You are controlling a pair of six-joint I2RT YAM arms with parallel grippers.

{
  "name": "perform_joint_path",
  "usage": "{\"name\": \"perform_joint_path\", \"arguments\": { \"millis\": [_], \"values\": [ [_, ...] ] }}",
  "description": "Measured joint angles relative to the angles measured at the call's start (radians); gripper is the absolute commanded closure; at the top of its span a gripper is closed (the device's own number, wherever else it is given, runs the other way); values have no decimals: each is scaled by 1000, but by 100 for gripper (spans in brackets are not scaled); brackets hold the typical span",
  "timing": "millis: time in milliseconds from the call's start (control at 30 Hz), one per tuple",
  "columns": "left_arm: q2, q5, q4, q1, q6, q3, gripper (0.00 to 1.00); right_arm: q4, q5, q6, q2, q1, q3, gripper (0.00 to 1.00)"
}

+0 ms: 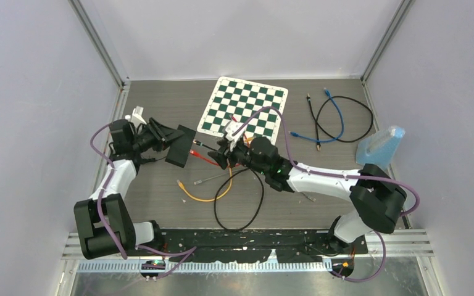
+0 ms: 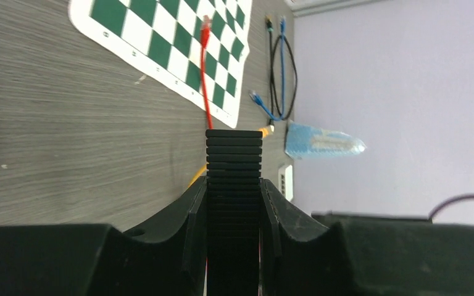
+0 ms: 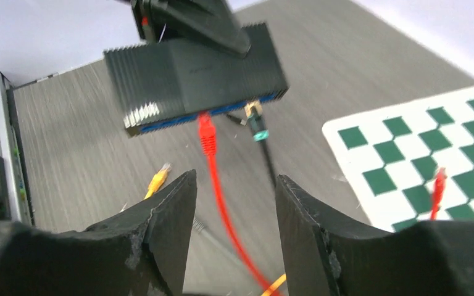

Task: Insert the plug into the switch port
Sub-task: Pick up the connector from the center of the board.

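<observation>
My left jaws pinch the switch [image 3: 197, 77], black and ribbed, up off the surface [image 3: 68, 135]. My right jaws stand spread and empty just short of the red plug [image 3: 207, 137], which sits in the switch's blue port face. The insertion looks made, I judge. The next move calls for closing my right jaws. A faint mark on the switch's top is too blurred to read.

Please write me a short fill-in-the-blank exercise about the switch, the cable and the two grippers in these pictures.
1. The left gripper clamps the switch, whose colour is ____.
2. The right gripper has its jaws ____.
3. Between them runs the ____ cable.
Missing words: black; open; red.
</observation>
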Motion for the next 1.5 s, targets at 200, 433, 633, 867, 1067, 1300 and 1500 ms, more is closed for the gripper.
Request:
{"name": "perform_joint_path", "arguments": {
  "millis": [200,433,633,867,1067,1300,1500],
  "values": [
    [17,-111,-26,4,34,0,100,-188,278,131,16,195,26,47],
    [75,-156,-42,4,48,3,100,-284,447,260,233,365,213,50],
    [89,-185,-92,5,87,16,100,-326,518,291,426,417,365,50],
    [113,-195,-145,13,114,41,100,-298,604,279,569,425,444,50],
    [116,-195,-175,21,121,43,100,-308,649,261,668,425,519,50],
    [116,-192,-200,24,129,45,100,-317,663,261,720,425,549,61],
    [115,-187,-226,28,143,45,100,-225,662,258,689,425,455,93]
  ]
}}
